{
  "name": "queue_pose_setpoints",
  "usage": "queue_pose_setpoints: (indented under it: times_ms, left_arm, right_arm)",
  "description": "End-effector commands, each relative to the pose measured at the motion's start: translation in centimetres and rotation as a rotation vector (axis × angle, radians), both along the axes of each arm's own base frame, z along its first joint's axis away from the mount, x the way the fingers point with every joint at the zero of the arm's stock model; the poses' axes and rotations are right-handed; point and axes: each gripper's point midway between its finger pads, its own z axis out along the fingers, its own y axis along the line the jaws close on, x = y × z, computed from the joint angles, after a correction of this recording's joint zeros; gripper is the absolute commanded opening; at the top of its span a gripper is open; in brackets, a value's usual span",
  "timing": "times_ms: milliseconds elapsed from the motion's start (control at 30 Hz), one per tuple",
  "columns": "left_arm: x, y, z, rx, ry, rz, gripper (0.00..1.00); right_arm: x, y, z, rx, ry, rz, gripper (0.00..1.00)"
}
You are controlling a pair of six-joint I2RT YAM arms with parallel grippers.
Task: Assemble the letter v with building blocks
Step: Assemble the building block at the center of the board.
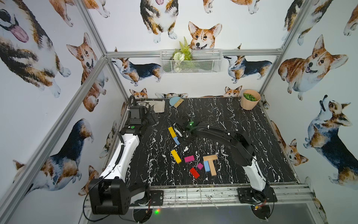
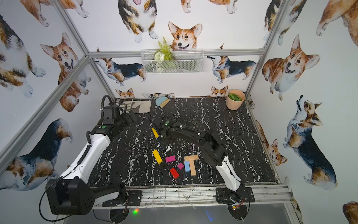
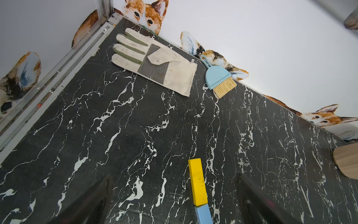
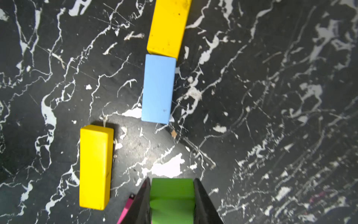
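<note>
Nearest the rail, at lower centre in both top views, spare building blocks lie loose on the bench (image 1: 251,135). There is a red block (image 1: 194,172), a magenta bar (image 1: 189,158), a magenta stub (image 1: 200,166), and two tan bars (image 1: 212,167) laid as a T with a light blue bar (image 1: 206,166) against the stem. A loose yellow bar (image 1: 175,156) lies to their left. These look like stock not yet used. Just beyond, toward mid-frame, a placed yellow bar (image 1: 172,132) and a short light blue block (image 1: 176,140) touch end to end on a slant, which I take for the V's first stroke. The right tool (image 4: 171,180) hangs near that stroke's lower end, clenched on a green block (image 4: 172,195). The block is probably meant for the letter's point or its second stroke; whether it already rests on the bench I cannot tell. Farther back, left of centre, the left tool (image 3: 173,176) is spread wide and empty, seemingly kept clear of the work. At the far edge lie a glove (image 3: 155,64), a small brush (image 3: 219,77) and a pot (image 1: 249,100), none of them in use.
</note>
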Motion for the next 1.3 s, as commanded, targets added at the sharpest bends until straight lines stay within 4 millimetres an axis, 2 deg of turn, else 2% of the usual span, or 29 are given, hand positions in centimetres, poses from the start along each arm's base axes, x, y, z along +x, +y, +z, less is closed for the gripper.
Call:
queue_pose_setpoints:
  times_ms: [0, 467, 967, 1267]
  left_arm:
    - [0.1, 0.3, 0.8, 0.013, -0.021, 0.009, 1.00]
    - [0.1, 0.3, 0.6, 0.013, -0.018, 0.008, 1.00]
    - [0.1, 0.4, 0.6, 0.018, -0.020, 0.011, 1.00]
    - [0.1, 0.4, 0.6, 0.019, -0.018, 0.011, 1.00]
  right_arm:
    - [-0.5, 0.3, -1.2, -0.016, 0.047, 0.025, 0.27]
    - [-0.9, 1.0, -4.0, -0.026, 0.110, 0.013, 0.27]
    - [0.0, 2.3, -4.9, -0.039, 0.112, 0.019, 0.28]
    - [0.2, 2.4, -5.2, -0.037, 0.117, 0.014, 0.28]
